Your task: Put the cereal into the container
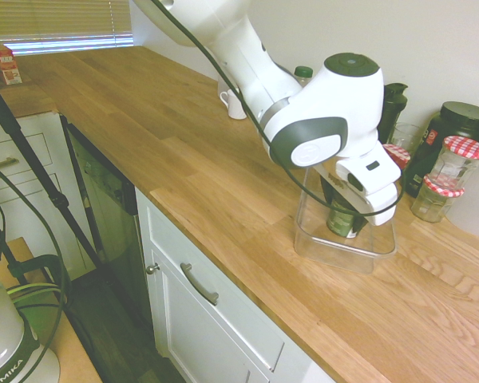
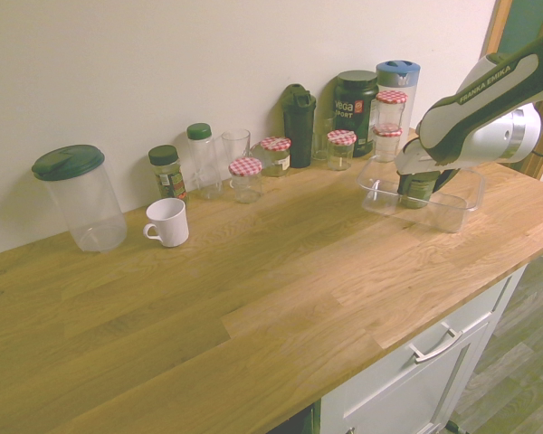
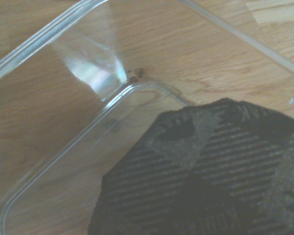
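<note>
- One jar, the cereal [image 1: 343, 217], sits down inside the clear tub [image 1: 335, 254]; the gripper [image 1: 353, 215] is right on it, fingers closed around its sides
- Wrist view: tub corner [image 3: 137, 90] on the wooden counter [image 2: 253, 298]; dark ribbed lid [image 3: 210, 176] fills the foreground
- Behind, near the wall: checked-lid jars [image 2: 246, 177], a white mug [image 2: 167, 221]
</note>
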